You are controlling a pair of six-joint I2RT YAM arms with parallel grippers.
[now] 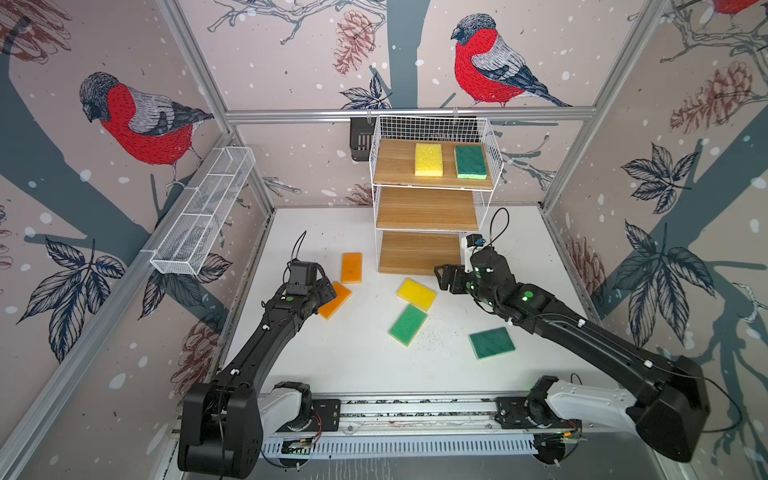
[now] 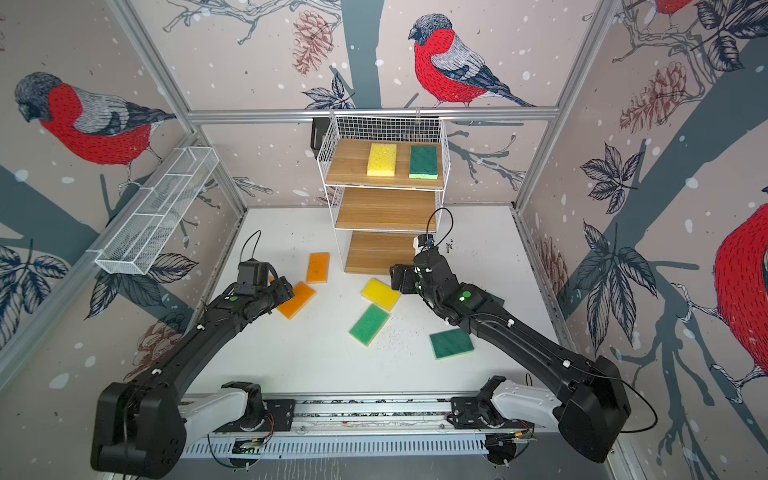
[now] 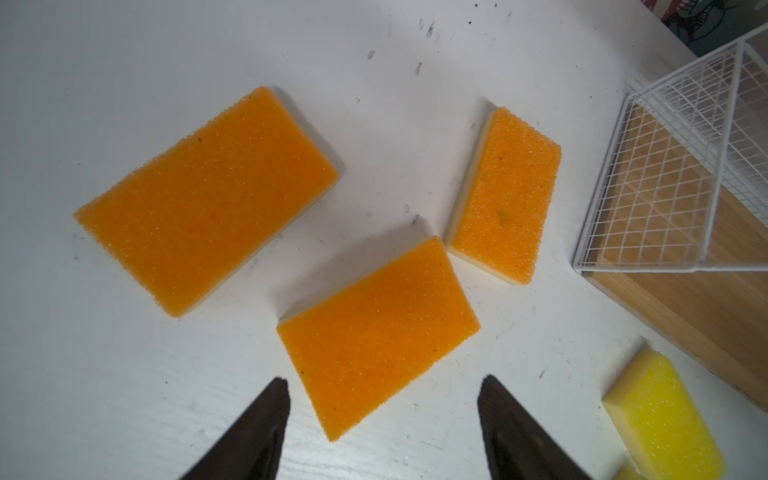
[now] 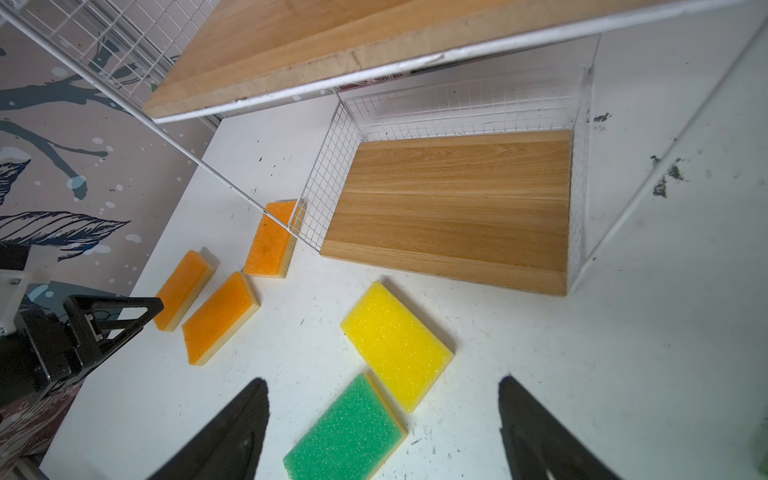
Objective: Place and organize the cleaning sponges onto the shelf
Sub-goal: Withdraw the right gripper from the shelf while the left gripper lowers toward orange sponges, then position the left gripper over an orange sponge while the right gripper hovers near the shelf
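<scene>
The shelf (image 1: 426, 210) stands at the back, its top board holding a yellow sponge (image 1: 429, 159) and a dark green sponge (image 1: 470, 162). Three orange sponges (image 3: 208, 201) (image 3: 378, 336) (image 3: 505, 195) lie on the white table at the left. My left gripper (image 3: 385, 379) hangs open just above them, a corner of the middle one between its fingers. It covers one of them in both top views. My right gripper (image 4: 382, 379) is open and empty over a yellow sponge (image 4: 397, 345) and a light green sponge (image 4: 345, 432). Another dark green sponge (image 1: 491, 342) lies further right.
A long white mesh trough (image 1: 203, 212) hangs on the left wall. A small black slotted basket (image 1: 361, 137) sits beside the shelf's top. Dark crumbs (image 1: 432, 332) dot the table by the green sponges. The arms' base rail (image 1: 415, 409) runs along the front edge.
</scene>
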